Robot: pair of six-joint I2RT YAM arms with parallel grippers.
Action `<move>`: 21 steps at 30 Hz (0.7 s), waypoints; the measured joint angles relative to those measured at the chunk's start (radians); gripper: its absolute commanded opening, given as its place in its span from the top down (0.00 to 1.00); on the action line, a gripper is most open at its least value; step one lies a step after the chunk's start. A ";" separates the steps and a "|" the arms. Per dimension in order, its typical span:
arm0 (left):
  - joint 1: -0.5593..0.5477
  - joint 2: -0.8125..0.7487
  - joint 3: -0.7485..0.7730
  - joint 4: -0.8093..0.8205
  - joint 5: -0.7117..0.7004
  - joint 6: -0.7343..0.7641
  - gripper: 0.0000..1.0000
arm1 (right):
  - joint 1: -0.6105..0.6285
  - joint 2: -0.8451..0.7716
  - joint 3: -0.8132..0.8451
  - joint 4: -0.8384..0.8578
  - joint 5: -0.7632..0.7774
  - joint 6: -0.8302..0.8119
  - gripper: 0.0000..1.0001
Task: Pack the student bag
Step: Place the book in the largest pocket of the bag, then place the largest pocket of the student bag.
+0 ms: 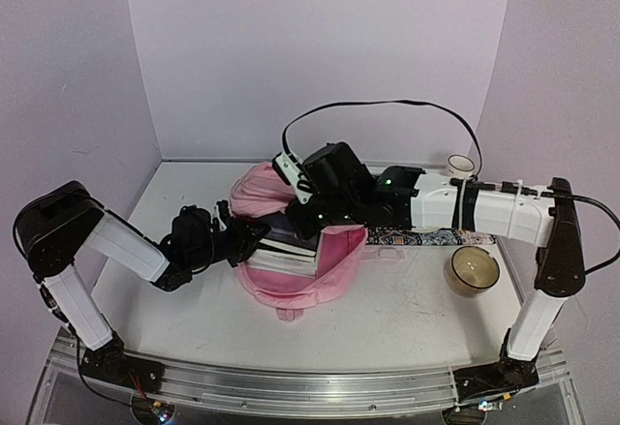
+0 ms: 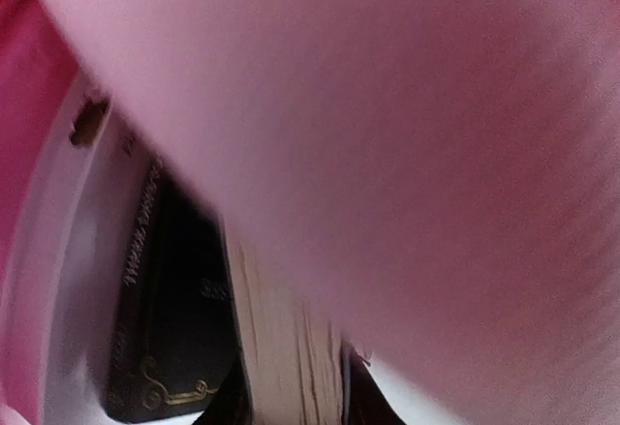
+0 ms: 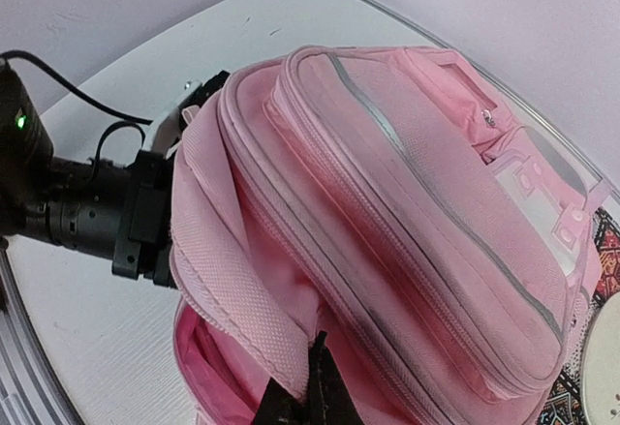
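Note:
The student bag (image 1: 312,282), a soft pink backpack, lies mid-table with its mouth facing left. My right gripper (image 1: 302,214) is shut on the zip edge of its top flap and holds that flap up; in the right wrist view the fingertips (image 3: 315,386) pinch the fabric of the bag (image 3: 407,183). My left gripper (image 1: 247,239) is at the mouth, shut on a book (image 2: 281,348) by its page block. A black book with gold lettering (image 2: 174,299) lies beside it. The stack of books (image 1: 288,251) sits partly inside. Blurred pink fabric (image 2: 407,135) fills most of the left wrist view.
A tan bowl (image 1: 473,270) stands right of the bag. A patterned flat strip (image 1: 426,238) lies under the right forearm. A cup sits at the back right. The left arm's wrist (image 3: 97,217) is close behind the flap.

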 measured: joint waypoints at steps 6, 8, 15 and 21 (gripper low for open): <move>0.023 -0.011 -0.007 -0.007 0.008 0.023 0.35 | 0.007 0.000 -0.022 0.004 -0.018 0.002 0.98; 0.023 -0.050 -0.024 -0.037 0.008 0.044 0.28 | 0.008 0.000 -0.025 0.006 -0.026 0.005 0.93; 0.020 -0.335 -0.083 -0.288 -0.019 0.130 0.04 | 0.020 0.000 -0.040 0.025 -0.052 0.024 0.89; 0.019 -0.575 -0.132 -0.527 -0.049 0.191 0.02 | 0.023 0.000 -0.087 0.039 -0.077 0.049 0.82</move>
